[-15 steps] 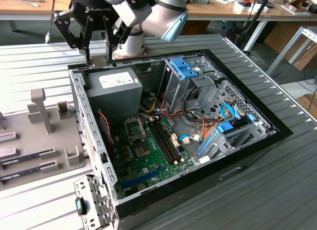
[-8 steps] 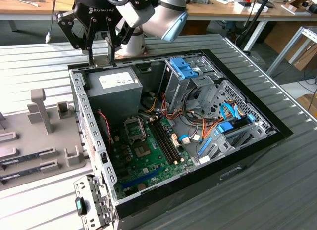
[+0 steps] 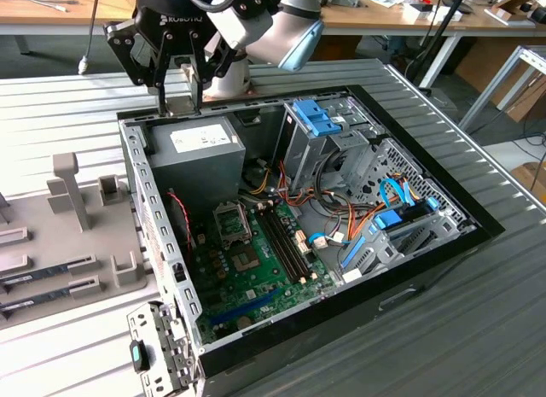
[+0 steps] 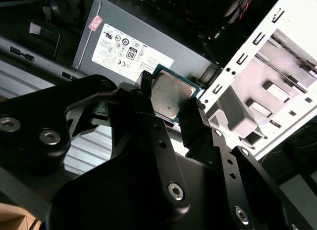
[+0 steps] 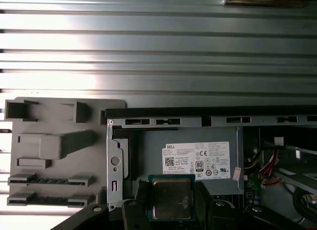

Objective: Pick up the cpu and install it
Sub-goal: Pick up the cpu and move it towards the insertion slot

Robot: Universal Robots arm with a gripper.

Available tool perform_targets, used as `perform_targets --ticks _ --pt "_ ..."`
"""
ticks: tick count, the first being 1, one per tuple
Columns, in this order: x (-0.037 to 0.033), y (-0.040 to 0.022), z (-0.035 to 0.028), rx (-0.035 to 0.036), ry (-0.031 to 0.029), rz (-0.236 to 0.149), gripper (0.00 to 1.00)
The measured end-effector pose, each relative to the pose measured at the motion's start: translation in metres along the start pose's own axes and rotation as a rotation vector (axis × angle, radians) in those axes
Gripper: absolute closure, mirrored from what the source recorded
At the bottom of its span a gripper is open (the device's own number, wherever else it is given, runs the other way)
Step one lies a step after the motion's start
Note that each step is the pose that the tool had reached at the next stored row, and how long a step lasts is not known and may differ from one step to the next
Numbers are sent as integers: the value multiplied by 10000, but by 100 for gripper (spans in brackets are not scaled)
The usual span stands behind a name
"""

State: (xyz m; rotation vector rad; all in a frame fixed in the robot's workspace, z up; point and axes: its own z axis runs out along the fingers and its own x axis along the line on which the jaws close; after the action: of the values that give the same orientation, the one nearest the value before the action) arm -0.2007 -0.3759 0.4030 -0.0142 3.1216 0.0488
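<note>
Currently the gripper [image 3: 177, 100] is closed on the cpu [image 4: 171, 95], pinching two opposite edges. This grip probably leaves the contact face untouched and the chip level for seating. The metal lid faces the camera in both wrist views.

In the exterior view the gripper hangs at the 11 o'clock corner of the case [image 3: 141, 188], over the far edge of the psu [image 3: 200, 145], and appears clear of it. The socket [image 3: 232, 224] lies toward 5 o'clock from the gripper, on the board [image 3: 256, 282].

Open room: the air above psu and board looks free. Limits: ram slots [image 3: 286, 239] just beside the socket at 3 o'clock, drive cage [image 3: 320, 128] at 2 o'clock, case wall at 9 o'clock – all edges to respect
</note>
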Motion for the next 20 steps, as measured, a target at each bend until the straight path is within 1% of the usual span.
perform_targets --ticks 12,20 --pt "-78 -4 44 0 0 0 53" --pt "-115 -27 85 1 1 0 53"
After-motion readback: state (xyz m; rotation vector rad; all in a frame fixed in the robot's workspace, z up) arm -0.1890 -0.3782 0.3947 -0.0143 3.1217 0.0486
